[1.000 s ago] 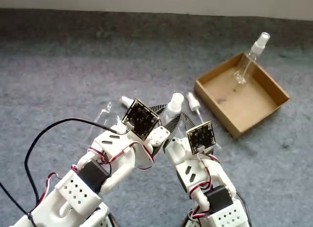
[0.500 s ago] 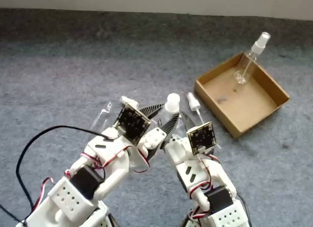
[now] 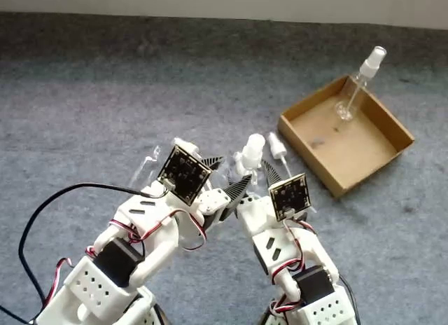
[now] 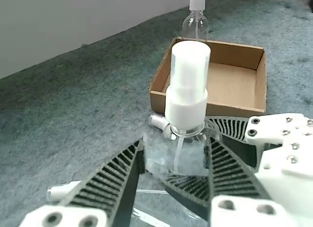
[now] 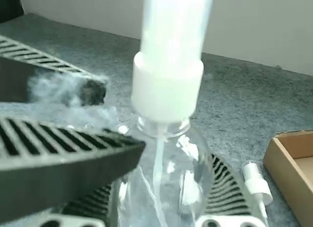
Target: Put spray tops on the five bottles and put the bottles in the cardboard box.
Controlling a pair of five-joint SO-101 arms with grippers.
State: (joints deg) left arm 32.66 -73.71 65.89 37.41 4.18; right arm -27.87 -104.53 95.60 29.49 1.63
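While the right jaws pinch the bottle (image 4: 175,156), the spread left jaws should press its top (image 4: 187,85) squarely down.

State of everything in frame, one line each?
Left claw: open.
Right claw: shut on held bottle.
Held bottle: capped, upright.
Boxed bottle: capped, inside cardboard box.
Cardboard box: open.
Right spray top: loose, lying beside box.
Left spray top: loose, lying down.
Bare bottle: uncapped, lying down.

Left arm (image 3: 143,230) beside right arm (image 3: 280,244); left jaws spread, right jaws clamped.
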